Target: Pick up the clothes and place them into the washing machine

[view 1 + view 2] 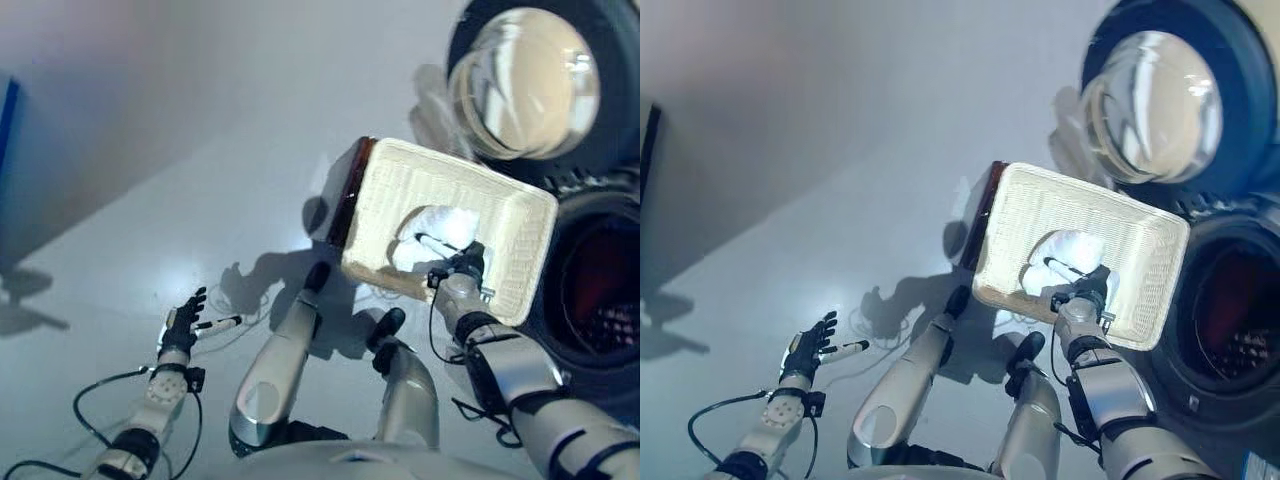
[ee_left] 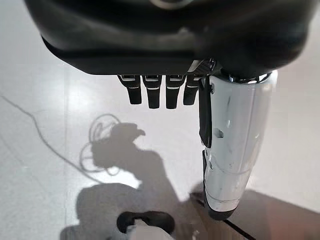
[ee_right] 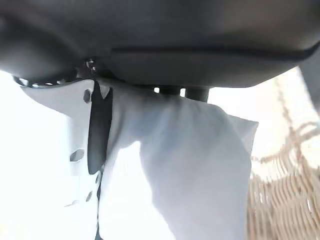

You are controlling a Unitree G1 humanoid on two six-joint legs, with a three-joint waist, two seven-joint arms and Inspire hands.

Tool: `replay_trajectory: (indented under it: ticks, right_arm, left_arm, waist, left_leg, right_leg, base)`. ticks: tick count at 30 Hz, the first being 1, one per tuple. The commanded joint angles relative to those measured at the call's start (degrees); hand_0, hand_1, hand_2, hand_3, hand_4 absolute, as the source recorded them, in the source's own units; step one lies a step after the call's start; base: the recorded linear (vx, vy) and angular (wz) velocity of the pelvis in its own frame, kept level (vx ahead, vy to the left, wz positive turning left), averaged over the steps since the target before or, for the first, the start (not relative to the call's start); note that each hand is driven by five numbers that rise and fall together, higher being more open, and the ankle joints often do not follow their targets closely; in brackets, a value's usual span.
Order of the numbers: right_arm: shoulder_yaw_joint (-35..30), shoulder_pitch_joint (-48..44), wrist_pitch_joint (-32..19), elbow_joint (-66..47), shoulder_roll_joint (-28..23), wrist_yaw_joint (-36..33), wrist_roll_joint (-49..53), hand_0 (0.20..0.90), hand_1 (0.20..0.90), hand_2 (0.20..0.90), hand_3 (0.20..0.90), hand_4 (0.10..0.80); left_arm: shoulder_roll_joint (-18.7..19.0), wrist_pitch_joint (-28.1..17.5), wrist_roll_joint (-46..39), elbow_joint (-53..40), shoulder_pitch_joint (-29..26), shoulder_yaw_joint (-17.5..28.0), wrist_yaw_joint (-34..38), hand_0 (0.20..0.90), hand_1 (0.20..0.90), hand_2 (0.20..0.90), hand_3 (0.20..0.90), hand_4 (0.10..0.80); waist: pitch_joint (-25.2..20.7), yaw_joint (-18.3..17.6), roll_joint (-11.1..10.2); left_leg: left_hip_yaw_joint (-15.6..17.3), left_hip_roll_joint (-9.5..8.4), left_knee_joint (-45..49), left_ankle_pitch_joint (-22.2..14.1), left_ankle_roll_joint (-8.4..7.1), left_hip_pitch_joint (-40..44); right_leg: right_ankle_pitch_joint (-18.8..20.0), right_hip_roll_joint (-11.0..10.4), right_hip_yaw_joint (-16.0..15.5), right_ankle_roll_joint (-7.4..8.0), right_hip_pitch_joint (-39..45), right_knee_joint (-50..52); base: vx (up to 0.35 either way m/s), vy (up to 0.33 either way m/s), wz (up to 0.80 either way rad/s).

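A white cloth (image 1: 445,222) lies bunched in a pale wicker basket (image 1: 520,200) on the floor in front of the washing machine (image 1: 600,290). My right hand (image 1: 465,268) is down inside the basket, gripping the cloth's near side. In the right wrist view the cloth (image 3: 190,165) swells right up against the palm (image 3: 175,40) and covers everything past it, with the basket weave (image 3: 280,200) beside it. My left hand (image 1: 183,318) hangs open and empty above the floor at the lower left, as its wrist view (image 2: 165,35) also shows.
The washer's round glass door (image 1: 525,80) stands swung open above the basket. The dark drum opening (image 1: 1235,320) gapes just right of the basket. The basket has a dark brown outer side (image 1: 345,195). Pale glossy floor stretches out to the left.
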Motion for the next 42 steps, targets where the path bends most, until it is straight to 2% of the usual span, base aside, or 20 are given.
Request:
replay_trajectory:
  ticks: [1, 6, 7, 14, 16, 17, 21, 24, 27, 29, 31, 32, 33, 35, 37, 38, 42]
  right_arm:
    - [-3.0, 1.7, -7.1, -2.6, -6.3, 1.6, 10.9, 0.2, 0.2, 0.2, 0.2, 0.3]
    - [-7.7, 1.9, -9.4, -4.8, -7.4, 5.4, 22.8, 0.2, 0.2, 0.2, 0.2, 0.3]
    - [-9.6, 2.3, -10.9, -7.2, -6.3, 8.3, 30.0, 0.2, 0.2, 0.2, 0.2, 0.3]
    - [-13.5, 1.1, -14.6, -13.3, -5.9, 11.6, 38.9, 0.2, 0.2, 0.2, 0.2, 0.3]
    - [-13.8, -2.0, -16.3, -14.9, -6.0, 10.9, 39.2, 0.2, 0.2, 0.2, 0.2, 0.3]
    - [-13.7, -2.1, -16.3, -14.9, -6.0, 10.8, 39.2, 0.2, 0.2, 0.2, 0.2, 0.3]
    - [-13.2, -7.1, -17.3, -14.6, -5.8, 10.5, 40.3, 0.2, 0.2, 0.2, 0.2, 0.3]
    - [-13.6, -8.2, -17.5, -15.1, -5.4, 10.4, 41.1, 0.2, 0.2, 0.2, 0.2, 0.3]
    - [-14.4, -9.0, -18.4, -15.8, -6.3, 9.2, 41.4, 0.2, 0.2, 0.2, 0.2, 0.3]
    - [-16.6, -10.6, -20.1, -16.3, -8.2, 7.8, 42.4, 0.2, 0.2, 0.2, 0.2, 0.3]
    - [-16.8, -11.1, -20.5, -16.6, -8.7, 6.9, 41.9, 0.2, 0.2, 0.2, 0.2, 0.3]
    - [-17.3, -11.8, -20.8, -16.0, -9.9, 6.4, 41.8, 0.2, 0.2, 0.2, 0.2, 0.3]
    - [-16.7, -14.5, -20.2, -14.6, -13.3, 5.0, 41.1, 0.2, 0.2, 0.2, 0.2, 0.3]
    - [-16.6, -16.0, -19.9, -14.0, -15.0, 4.3, 40.6, 0.2, 0.2, 0.2, 0.2, 0.3]
    - [-15.0, -19.7, -19.0, -12.7, -19.4, 2.8, 38.5, 0.2, 0.2, 0.2, 0.2, 0.3]
    - [-14.8, -20.0, -19.0, -12.6, -19.6, 2.7, 38.4, 0.2, 0.2, 0.2, 0.2, 0.3]
    - [-11.3, -24.5, -18.0, -11.6, -24.7, -0.7, 32.5, 0.2, 0.2, 0.2, 0.2, 0.3]
  left_arm:
    - [0.0, -1.8, -2.6, 1.0, 4.8, 3.5, 0.6, 0.9, 0.9, 0.9, 0.9, 0.8]
    - [-2.4, -1.5, -4.7, 0.9, 5.6, 3.1, -0.6, 0.9, 0.9, 0.9, 0.9, 0.8]
    - [-3.9, -1.2, -5.3, 2.2, 5.3, 2.7, -0.9, 0.9, 0.9, 0.9, 0.9, 0.8]
    - [-7.1, -0.8, -7.2, 4.2, 5.4, 1.1, -2.1, 0.9, 0.9, 0.9, 0.9, 0.8]
    - [-7.7, -0.9, -8.1, 4.0, 5.2, 0.6, -2.3, 0.9, 0.9, 0.9, 0.9, 0.8]
    - [-7.8, -0.9, -8.1, 4.0, 5.1, 0.6, -2.3, 0.9, 0.9, 0.9, 0.9, 0.8]
    - [-8.3, -0.1, -8.2, 6.5, 4.5, 0.4, -1.8, 0.9, 0.9, 0.9, 0.9, 0.8]
    - [-8.8, 0.2, -7.8, 7.3, 4.9, 0.2, -1.7, 0.9, 0.9, 0.9, 0.9, 0.8]
    - [-9.1, 0.2, -8.1, 6.8, 5.3, -0.5, -1.8, 0.9, 0.9, 0.9, 0.9, 0.8]
    - [-9.5, 0.0, -8.1, 6.0, 5.9, -1.8, -2.0, 0.9, 0.9, 0.9, 0.9, 0.8]
    - [-9.8, -0.1, -8.2, 6.0, 6.2, -2.3, -1.9, 0.9, 0.9, 0.9, 0.9, 0.8]
    - [-9.8, 0.0, -8.3, 6.0, 6.6, -2.8, -2.2, 0.9, 0.9, 0.9, 0.9, 0.8]
    - [-9.5, 0.2, -7.9, 5.7, 7.5, -3.8, -2.5, 0.9, 0.9, 0.9, 0.9, 0.8]
    - [-9.6, 0.4, -7.7, 5.8, 8.1, -4.1, -2.5, 0.9, 0.9, 0.9, 0.9, 0.8]
    - [-9.3, 0.6, -7.4, 5.9, 9.9, -4.3, -2.9, 0.9, 0.9, 0.9, 0.9, 0.8]
    - [-9.4, 0.6, -7.4, 5.9, 9.9, -4.3, -2.8, 0.9, 0.9, 0.9, 0.9, 0.8]
    - [-9.9, 0.6, -7.1, 6.7, 11.7, -3.2, -2.8, 0.9, 0.9, 0.9, 0.9, 0.8]
  waist:
    - [-3.0, -1.0, 2.5]
    - [-4.5, -3.2, 5.0]
    - [-4.8, -3.9, 5.8]
    - [-4.5, -5.6, 8.6]
    - [-3.3, -6.4, 9.2]
    - [-3.2, -6.3, 9.2]
    - [-1.3, -6.9, 8.7]
    - [-1.2, -7.5, 8.6]
    - [-1.6, -7.9, 9.0]
    - [-2.4, -8.3, 10.4]
    - [-2.7, -8.5, 11.0]
    - [-3.1, -8.7, 11.6]
    - [-3.7, -8.6, 13.1]
    - [-3.9, -8.5, 14.0]
    - [-4.9, -8.3, 16.6]
    - [-4.9, -8.3, 16.7]
    - [-6.1, -7.7, 19.7]
  left_leg:
    - [1.2, -1.22, -3.3, 1.8, -2.33, -2.4]
    - [3.2, -0.74, -4.9, 1.5, -2.28, -0.8]
    - [3.9, -0.52, -4.9, 1.2, -2.16, -0.5]
    - [5.9, -0.39, -3.2, -0.2, -1.85, -0.6]
    - [7.1, 0.04, 2.6, -2.4, -1.48, -2.3]
    - [7.3, 0.13, 3.2, -2.7, -1.47, -2.6]
    - [9.0, 1.69, 13.4, -7.8, -0.06, -4.6]
    - [9.5, 2.49, 19.0, -11.2, 1.0, -5.9]
    - [9.6, 2.99, 22.8, -13.2, 1.2, -7.4]
    - [9.8, 2.89, 24.7, -15.0, 0.88, -7.5]
    - [10.0, 2.85, 24.5, -15.2, 0.74, -7.5]
    - [10.3, 2.71, 24.6, -15.5, 0.65, -7.5]
    - [10.9, 2.55, 23.9, -15.5, 0.45, -7.3]
    - [11.3, 2.6, 23.6, -15.3, 0.4, -7.3]
    - [12.2, 2.08, 21.5, -14.5, 0.47, -6.5]
    - [12.3, 2.09, 21.3, -14.4, 0.5, -6.4]
    - [13.3, 1.53, 16.5, -12.1, 0.64, -4.8]
  right_leg:
    - [1.8, 1.1, -0.7, -1.77, 0.5, -2.0]
    - [2.9, 1.3, 2.0, -1.15, 0.9, -4.7]
    - [3.0, 1.3, 3.1, -0.99, 0.8, -5.1]
    - [2.5, 1.6, 5.4, -1.09, -0.6, -3.9]
    - [0.7, 2.8, 6.5, -1.8, -2.6, 0.6]
    - [0.4, 2.9, 6.8, -1.81, -2.9, 1.1]
    - [-3.3, 5.0, 8.3, -3.46, -6.9, 11.1]
    - [-6.3, 6.0, 8.9, -4.39, -9.1, 16.8]
    - [-8.7, 6.2, 8.6, -5.09, -10.9, 21.0]
    - [-11.1, 5.3, 8.0, -5.1, -11.6, 24.4]
    - [-11.5, 5.0, 8.0, -4.98, -12.0, 25.1]
    - [-11.7, 4.7, 8.3, -4.93, -12.1, 25.3]
    - [-12.0, 4.2, 8.6, -4.74, -12.2, 25.5]
    - [-11.9, 4.1, 8.9, -4.58, -12.3, 25.3]
    - [-11.3, 3.8, 9.9, -4.21, -12.6, 24.6]
    - [-11.2, 3.8, 10.0, -4.18, -12.6, 24.4]
    - [-10.1, 3.9, 11.3, -3.78, -12.1, 21.9]
  base:
    - [-0.005, 0.043, -0.5]
    - [0.02, 0.084, -0.37]
    - [0.031, 0.061, -0.4]
    - [0.017, 0.047, -0.3]
    - [0.005, 0.036, -0.21]
    - [0.003, 0.042, -0.33]
    - [0.0, -0.002, -0.5]
    - [0.03, -0.037, -0.36]
    - [0.014, -0.054, -0.13]
    - [0.038, -0.021, 0.04]
    - [0.026, 0.018, -0.04]
    - [0.022, 0.048, -0.13]
    - [0.02, 0.061, -0.11]
    - [0.006, 0.045, -0.05]
    - [0.017, 0.086, -0.01]
    - [0.02, 0.098, -0.09]
    - [0.013, 0.059, -0.18]
